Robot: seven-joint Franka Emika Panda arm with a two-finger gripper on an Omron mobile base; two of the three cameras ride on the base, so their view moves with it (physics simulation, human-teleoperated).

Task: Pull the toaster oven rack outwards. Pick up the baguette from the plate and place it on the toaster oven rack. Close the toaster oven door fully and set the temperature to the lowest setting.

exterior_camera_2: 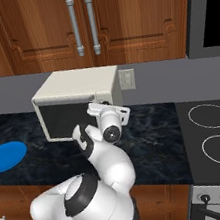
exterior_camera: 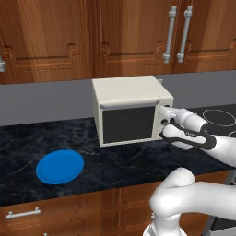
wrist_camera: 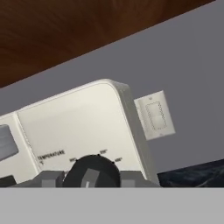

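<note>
clearly pinching the knob (wrist_camera: 92,171) between the jaws, gripper (exterior_camera: 166,117) square against the oven (exterior_camera: 131,108) panel to turn temperature down; door (exterior_camera: 128,124) shut left of jaws, plate (exterior_camera: 60,166) bare

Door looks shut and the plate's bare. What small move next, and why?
Probably turn the temperature knob toward its lowest mark. The door is closed, the plate is empty, and the gripper sits at the oven's knob panel with its fingers either side of that knob, so only the setting seems left.
</note>
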